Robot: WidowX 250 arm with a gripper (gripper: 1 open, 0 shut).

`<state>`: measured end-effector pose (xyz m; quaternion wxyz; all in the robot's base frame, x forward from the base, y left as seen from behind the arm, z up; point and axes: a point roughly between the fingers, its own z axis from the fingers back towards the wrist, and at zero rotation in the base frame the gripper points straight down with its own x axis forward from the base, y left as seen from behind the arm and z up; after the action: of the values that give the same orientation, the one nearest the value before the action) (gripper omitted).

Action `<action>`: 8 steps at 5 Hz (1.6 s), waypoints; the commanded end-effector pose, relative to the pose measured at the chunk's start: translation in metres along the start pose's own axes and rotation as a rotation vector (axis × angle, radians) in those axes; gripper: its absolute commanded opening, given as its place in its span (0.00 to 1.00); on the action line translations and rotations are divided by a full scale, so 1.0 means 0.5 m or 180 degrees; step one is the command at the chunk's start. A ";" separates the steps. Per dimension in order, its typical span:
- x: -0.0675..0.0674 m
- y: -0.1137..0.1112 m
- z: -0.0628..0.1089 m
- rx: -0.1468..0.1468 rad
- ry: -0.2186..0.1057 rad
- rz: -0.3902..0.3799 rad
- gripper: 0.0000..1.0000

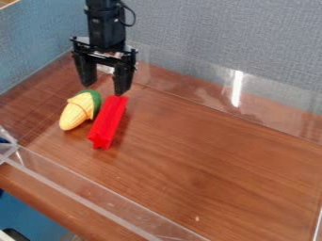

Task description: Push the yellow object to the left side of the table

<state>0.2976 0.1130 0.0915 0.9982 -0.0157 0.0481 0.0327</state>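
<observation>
Wide apart and gripping nothing, the jaws of the black gripper (104, 79) hang over the far ends of the toy corn cob (79, 110) and the red ridged block (109, 122). Below them and toward the camera lies the cob, plump, yellow and ribbed, with a green husk end. Its long axis runs diagonally on the wood-grain tabletop (220, 160), husk toward the jaws, yellow tip toward the near left.

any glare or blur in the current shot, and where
Camera view: a bright vertical glare streak on the clear back wall, a softer sheen on the tabletop in front; the corn and red block look soft, fine detail lost.
</observation>
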 end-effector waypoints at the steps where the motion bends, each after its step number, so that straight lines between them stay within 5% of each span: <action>1: 0.004 -0.017 0.051 0.0067 -0.0267 -0.0062 1.00; 8: 0.019 -0.064 0.028 0.0067 -0.0282 -0.0286 1.00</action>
<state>0.3070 0.0831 0.0920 0.9996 -0.0132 0.0249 -0.0101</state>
